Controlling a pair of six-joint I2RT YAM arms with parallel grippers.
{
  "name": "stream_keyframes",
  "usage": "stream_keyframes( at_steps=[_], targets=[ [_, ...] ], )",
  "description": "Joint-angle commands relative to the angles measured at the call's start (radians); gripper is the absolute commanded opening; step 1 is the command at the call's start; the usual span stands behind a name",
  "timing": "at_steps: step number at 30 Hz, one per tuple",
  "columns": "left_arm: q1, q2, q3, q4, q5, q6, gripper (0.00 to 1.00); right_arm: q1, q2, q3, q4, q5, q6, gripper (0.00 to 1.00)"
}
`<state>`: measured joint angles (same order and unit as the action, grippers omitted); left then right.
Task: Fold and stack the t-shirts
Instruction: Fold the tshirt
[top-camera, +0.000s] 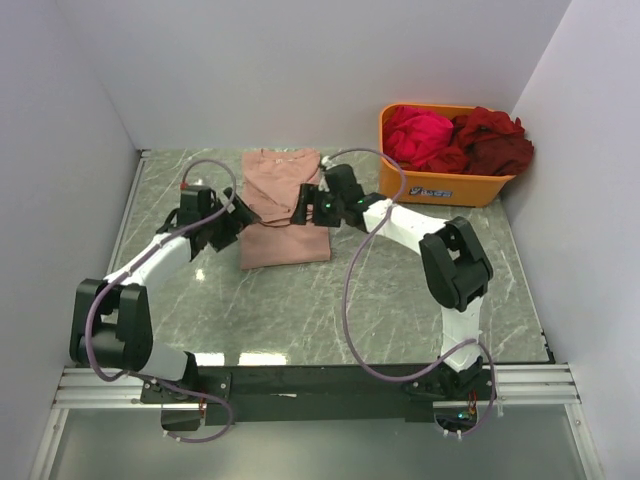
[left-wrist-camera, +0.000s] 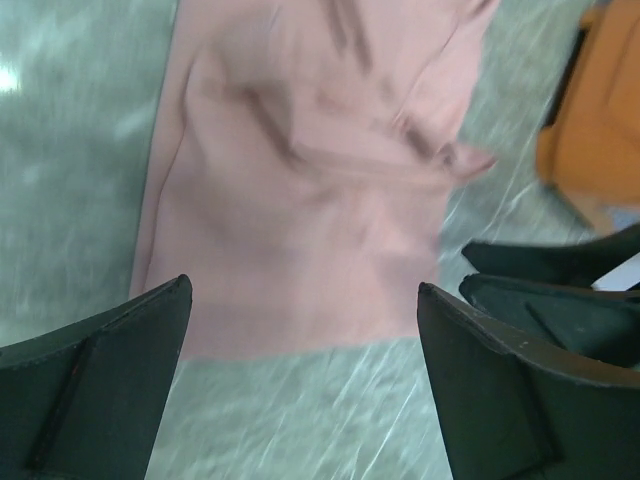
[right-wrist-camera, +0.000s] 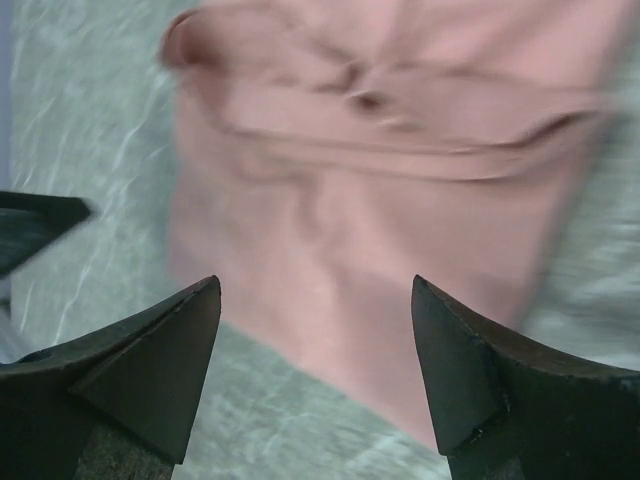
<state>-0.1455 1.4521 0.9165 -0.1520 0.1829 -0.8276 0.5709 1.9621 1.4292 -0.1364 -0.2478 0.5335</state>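
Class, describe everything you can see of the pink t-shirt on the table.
The pink t-shirt is soft salmon cloth, folded into a rectangle with creased layers across it. It lies flat on the grey marbled table, left of the orange tub. The left gripper and right gripper stand open at its sides, holding nothing.

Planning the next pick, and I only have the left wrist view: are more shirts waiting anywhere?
Observer: Yes, an orange plastic tub at the table's far right corner holds a crumpled magenta t-shirt.
Operator: Just that one?
Observer: A dark red t-shirt lies beside it in the tub.
Operator: Is the right arm gripping anything?
Observer: No, its jaws stand open over the folded salmon-pink t-shirt.
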Motion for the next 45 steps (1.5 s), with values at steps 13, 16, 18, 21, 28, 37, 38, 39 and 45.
stream_keyframes(
  at_steps=[13, 16, 18, 21, 28, 37, 38, 39, 45],
  targets=[
    [-0.003, -0.017, -0.239, 0.134, 0.122, -0.056, 0.99, 0.084, 0.191, 0.111, 0.133, 0.047, 0.071, 0.83],
    [-0.005, 0.037, -0.216, 0.128, 0.121, -0.047, 0.99, 0.083, 0.233, 0.152, 0.165, 0.082, 0.08, 0.83],
    [-0.005, 0.053, -0.212, 0.124, 0.107, -0.044, 1.0, 0.081, 0.259, 0.207, 0.162, 0.117, 0.091, 0.83],
    [-0.005, 0.074, -0.215, 0.124, 0.092, -0.038, 1.0, 0.076, 0.326, 0.313, 0.144, 0.174, 0.097, 0.83],
    [-0.003, 0.123, -0.211, 0.112, 0.073, -0.03, 0.99, 0.041, 0.504, 0.626, 0.038, 0.17, 0.149, 0.83],
    [-0.003, 0.054, -0.219, 0.058, 0.035, -0.025, 0.99, -0.023, 0.393, 0.697, 0.092, 0.156, 0.074, 0.85],
    [-0.005, 0.047, -0.222, 0.055, 0.035, -0.025, 0.99, -0.031, 0.373, 0.679, 0.09, 0.15, 0.069, 0.85],
    [-0.003, 0.025, -0.226, 0.054, 0.032, -0.027, 0.99, -0.048, 0.321, 0.653, 0.112, 0.139, 0.065, 0.85],
    [-0.003, -0.058, -0.237, 0.002, -0.023, -0.022, 1.0, -0.063, 0.066, 0.355, 0.144, 0.111, 0.029, 0.85]
  ],
)
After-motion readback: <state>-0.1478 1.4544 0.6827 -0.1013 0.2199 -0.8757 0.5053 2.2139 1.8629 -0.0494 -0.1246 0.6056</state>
